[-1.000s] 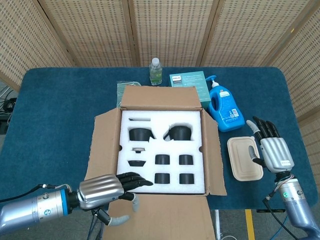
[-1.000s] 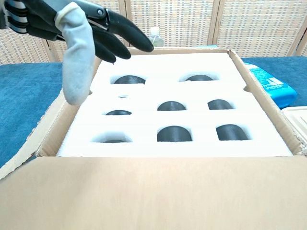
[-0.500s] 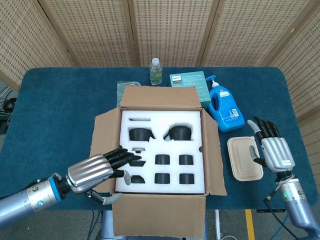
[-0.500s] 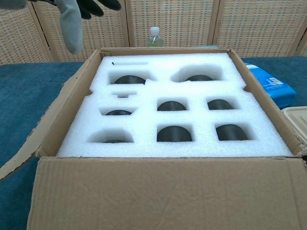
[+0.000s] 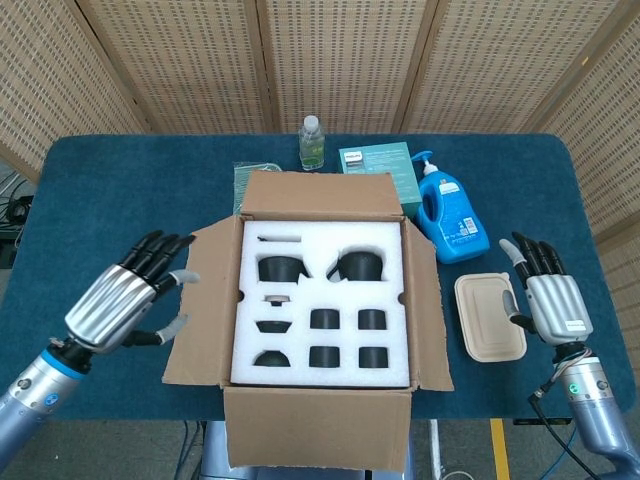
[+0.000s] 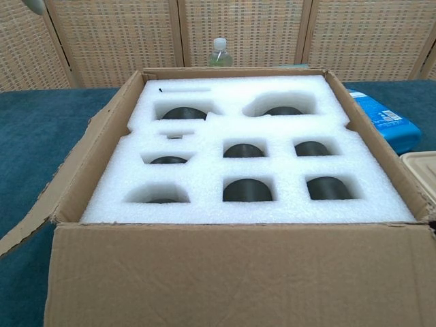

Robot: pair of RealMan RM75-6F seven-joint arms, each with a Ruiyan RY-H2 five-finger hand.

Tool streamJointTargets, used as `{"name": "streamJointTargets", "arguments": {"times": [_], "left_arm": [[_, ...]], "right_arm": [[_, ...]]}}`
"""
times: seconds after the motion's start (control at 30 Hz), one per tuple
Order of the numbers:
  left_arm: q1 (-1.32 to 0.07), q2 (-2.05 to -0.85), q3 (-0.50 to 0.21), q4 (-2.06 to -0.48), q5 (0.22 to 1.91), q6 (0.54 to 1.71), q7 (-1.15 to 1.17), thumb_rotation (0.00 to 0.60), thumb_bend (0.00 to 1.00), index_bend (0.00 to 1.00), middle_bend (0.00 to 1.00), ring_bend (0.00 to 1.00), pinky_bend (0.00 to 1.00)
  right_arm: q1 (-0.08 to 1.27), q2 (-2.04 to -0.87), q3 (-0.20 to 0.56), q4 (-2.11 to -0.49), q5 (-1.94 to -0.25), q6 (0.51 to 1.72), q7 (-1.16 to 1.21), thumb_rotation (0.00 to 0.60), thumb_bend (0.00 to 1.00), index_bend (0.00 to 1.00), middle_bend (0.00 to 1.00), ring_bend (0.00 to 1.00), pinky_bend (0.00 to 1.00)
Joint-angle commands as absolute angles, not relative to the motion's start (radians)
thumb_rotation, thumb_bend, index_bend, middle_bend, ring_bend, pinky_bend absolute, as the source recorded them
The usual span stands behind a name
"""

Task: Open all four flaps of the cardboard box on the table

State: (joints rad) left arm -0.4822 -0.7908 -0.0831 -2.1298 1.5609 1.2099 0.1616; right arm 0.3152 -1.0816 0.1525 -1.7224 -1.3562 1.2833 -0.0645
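Note:
The cardboard box (image 5: 203, 300) (image 6: 225, 272) sits mid-table with its flaps folded outward: far flap folded back, side flaps spread, near flap hanging down over the table's front edge. White foam (image 5: 322, 300) (image 6: 252, 170) with several dark pieces in its cut-outs fills the box. My left hand (image 5: 125, 297) hovers left of the box, fingers spread, holding nothing; only a fingertip (image 6: 33, 5) shows at the chest view's top left. My right hand (image 5: 548, 296) hovers open at the table's right, beside a beige lid.
Behind the box stand a clear bottle (image 5: 311, 143) (image 6: 219, 53), a teal carton (image 5: 380, 168) and a green packet (image 5: 246, 178). A blue detergent bottle (image 5: 448, 212) (image 6: 381, 119) and a beige lidded container (image 5: 489, 316) (image 6: 421, 170) lie to the right.
My left hand has swung left, clear of the box. The near flap has dropped from lying flat forward to hanging down. The right hand stayed put.

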Motion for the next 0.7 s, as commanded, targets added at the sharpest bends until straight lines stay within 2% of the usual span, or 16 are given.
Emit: {"name": "streamJointTargets", "arguments": {"times": [0.03,0.4,0.7], "left_arm": [[-0.401,-0.857,-0.069,-2.071,1.510,1.318,0.243,0.423,0.41,0.28,0.00,0.00,0.00],[-0.247,-0.962,-0.027,-1.974,1.477,1.498,0.312,0.453,0.40,0.27,0.00,0.00,0.00],[-0.162,-0.993,0.003,-1.940,1.464,1.556,0.306,0.458,0.40,0.27,0.00,0.00,0.00]], "right_arm": [[0.310,-1.085,0.150,-1.716,-1.358,1.291,-0.068,0.600,0.57,0.01,0.02,0.00,0.01],[0.282,-1.113,0.134,-1.693,-1.366,1.335,-0.113,0.600,0.57,0.01,0.01,0.00,0.00],[0.254,-1.133,0.120,-1.704,-1.390,1.384,-0.147,0.600,0.58,0.01,0.01,0.00,0.00]]}}
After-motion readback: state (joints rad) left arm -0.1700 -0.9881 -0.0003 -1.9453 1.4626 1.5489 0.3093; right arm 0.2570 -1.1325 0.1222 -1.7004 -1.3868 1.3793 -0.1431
